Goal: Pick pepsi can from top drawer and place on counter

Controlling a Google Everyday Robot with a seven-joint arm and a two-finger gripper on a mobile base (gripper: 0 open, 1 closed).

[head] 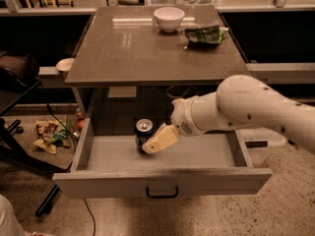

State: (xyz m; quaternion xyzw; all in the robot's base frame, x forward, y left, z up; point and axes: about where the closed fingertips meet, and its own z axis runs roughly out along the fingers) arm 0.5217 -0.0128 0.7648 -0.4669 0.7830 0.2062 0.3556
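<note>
Low in the top drawer (162, 178), the end effector (160, 140), its grip I cannot tell, could topple the pepsi can (142, 131) seemingly touching its left.

You are looking at the counter (138, 48), which is carrying a white bowl (169, 18) near its far edge and a green snack bag (204, 34) lying just right of the bowl. Below it, the top drawer (197, 154) is standing open, its floor bearing the pepsi can (143, 134) upright, with the gripper (160, 140) sitting at the can's right side.

Robot lab: tool (154, 143) over open top drawer (206, 180)
</note>
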